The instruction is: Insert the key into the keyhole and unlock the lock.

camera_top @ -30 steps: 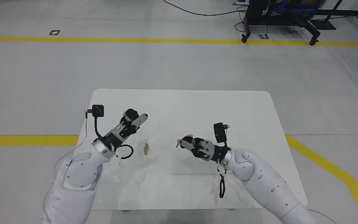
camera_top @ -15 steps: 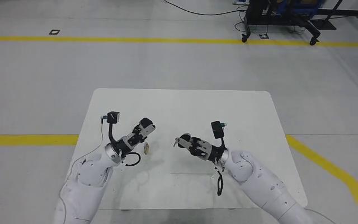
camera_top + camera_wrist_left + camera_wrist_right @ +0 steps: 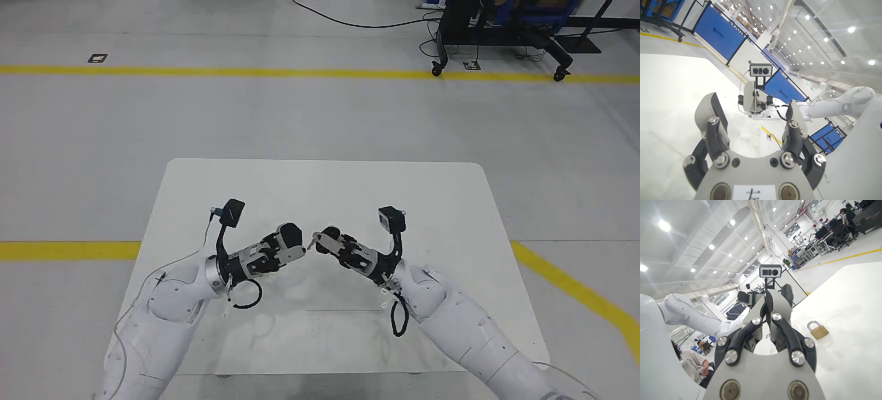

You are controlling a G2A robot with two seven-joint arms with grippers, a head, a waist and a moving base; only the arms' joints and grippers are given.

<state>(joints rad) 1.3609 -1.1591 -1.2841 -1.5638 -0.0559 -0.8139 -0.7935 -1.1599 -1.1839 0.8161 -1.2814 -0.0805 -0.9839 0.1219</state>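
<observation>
Right gripper (image 3: 767, 295) is pinched fully closed, possibly on the key, which is too thin to make out. Left gripper (image 3: 753, 103) gapes wide and empty, facing it. Brass padlock (image 3: 818, 331) lies on the white table (image 3: 440, 200), shackle shut, so insertion and unlocking remain. A handwritten label (image 3: 754, 192) marks the left gripper's base.

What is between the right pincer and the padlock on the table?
Nothing but bare table separates right pincer from padlock, in the right wrist view.
</observation>
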